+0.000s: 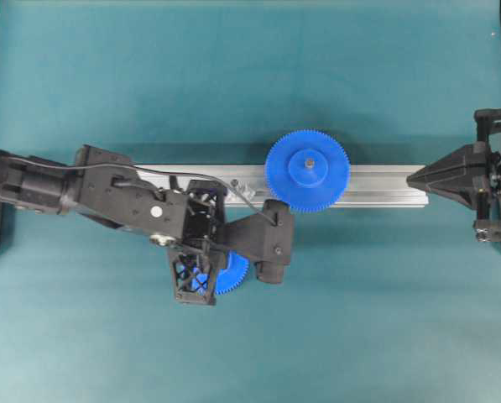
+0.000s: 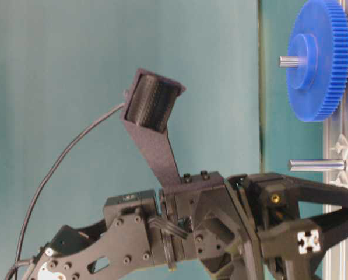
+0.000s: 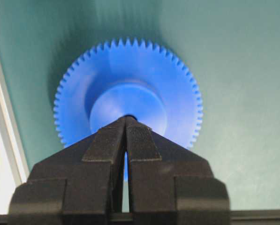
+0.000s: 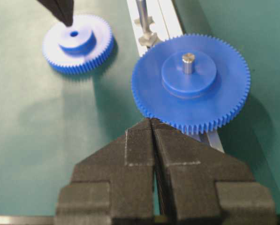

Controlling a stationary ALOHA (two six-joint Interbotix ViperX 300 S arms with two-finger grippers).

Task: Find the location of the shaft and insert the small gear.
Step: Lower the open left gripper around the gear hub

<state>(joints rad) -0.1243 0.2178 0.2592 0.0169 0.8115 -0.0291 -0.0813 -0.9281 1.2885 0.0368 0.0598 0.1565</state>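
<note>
Small gear (image 4: pixel 78 43) lies flat on the teal table (image 1: pixel 359 319), hub up, centre hole visible, at about 7 o'clock from the large gear (image 1: pixel 307 170) in the overhead view. No containers in view; no legible writing or brand marks.

Left gripper (image 3: pixel 125 123) sits directly over the small gear; fingers pressed together with only a hairline gap, tips at the hub's edge beside the hole, nothing between them.

Shaft (image 4: pixel 142 11) stands upright on the aluminium rail (image 1: pixel 384 186), just at 9 o'clock from the large gear in the overhead view, bare, with small pale pieces at its base.

Right gripper (image 4: pixel 152 123) is at the rail's 3 o'clock end; fingers closed together, empty, tips pointing at the large gear's rim.
</note>
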